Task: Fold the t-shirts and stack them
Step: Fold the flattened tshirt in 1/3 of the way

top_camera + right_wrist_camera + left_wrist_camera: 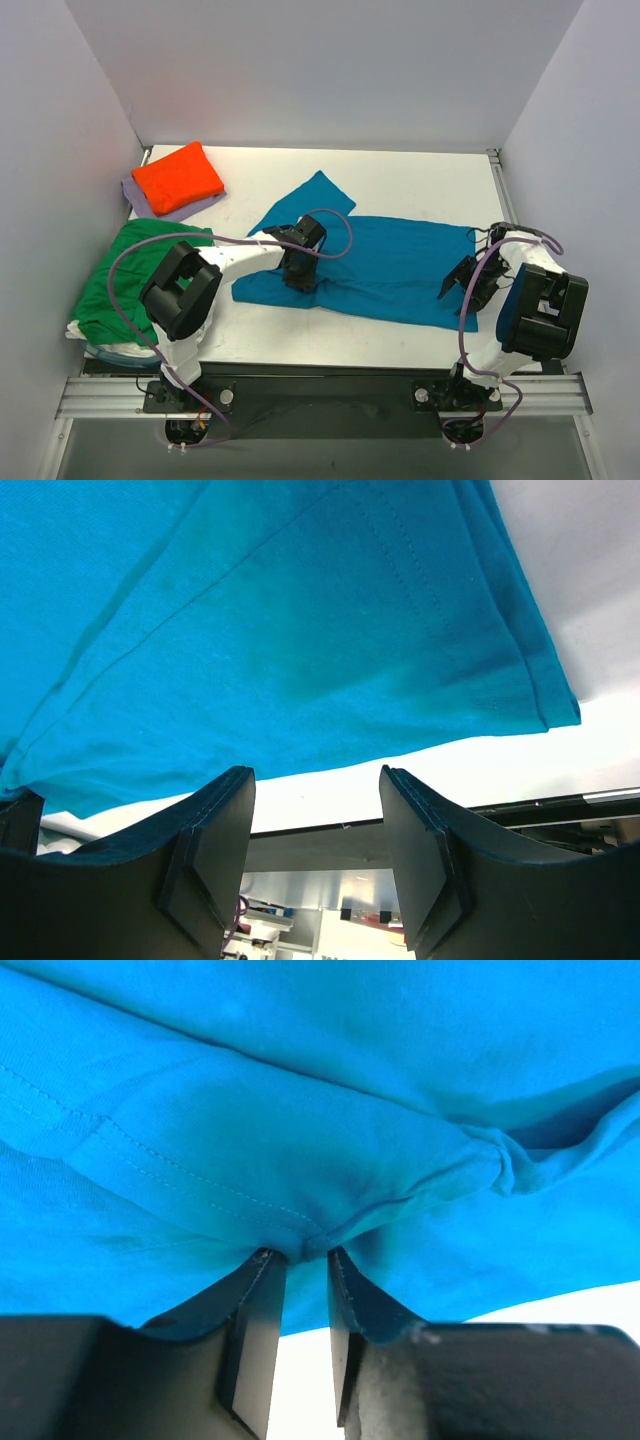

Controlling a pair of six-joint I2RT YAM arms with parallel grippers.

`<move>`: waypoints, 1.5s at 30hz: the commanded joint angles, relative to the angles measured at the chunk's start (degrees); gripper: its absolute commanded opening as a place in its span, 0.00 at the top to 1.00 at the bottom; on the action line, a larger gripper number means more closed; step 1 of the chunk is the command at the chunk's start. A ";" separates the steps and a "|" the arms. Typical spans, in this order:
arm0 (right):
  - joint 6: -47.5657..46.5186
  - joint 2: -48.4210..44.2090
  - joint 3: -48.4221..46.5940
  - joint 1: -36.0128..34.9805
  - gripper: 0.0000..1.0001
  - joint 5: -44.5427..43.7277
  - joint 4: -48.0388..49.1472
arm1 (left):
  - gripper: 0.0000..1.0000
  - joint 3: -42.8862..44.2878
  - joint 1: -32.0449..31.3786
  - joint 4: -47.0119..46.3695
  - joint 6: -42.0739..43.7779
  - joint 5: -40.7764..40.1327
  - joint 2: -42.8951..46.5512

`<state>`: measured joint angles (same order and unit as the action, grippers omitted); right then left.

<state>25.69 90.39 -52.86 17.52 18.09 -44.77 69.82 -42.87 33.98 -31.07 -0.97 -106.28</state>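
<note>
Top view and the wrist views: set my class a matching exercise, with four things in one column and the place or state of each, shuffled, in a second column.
Column one
1. orange shirt
2. green shirt
3. left gripper
4. right gripper

Column two
A. open, at the edge of the teal shirt
B. folded, in the far left corner
C. part open, at a fold of the teal shirt
D. heaped at the left edge

Pairs: 1-B, 2-D, 3-C, 4-A
</note>
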 commanded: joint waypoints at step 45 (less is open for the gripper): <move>0.41 -0.48 -1.10 -0.38 0.46 0.72 -3.30 | 1.00 24.83 0.51 4.87 9.53 -2.28 -14.13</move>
<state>25.69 90.39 -52.86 17.52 18.48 -44.80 91.00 -42.65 36.88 -23.90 -2.83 -119.15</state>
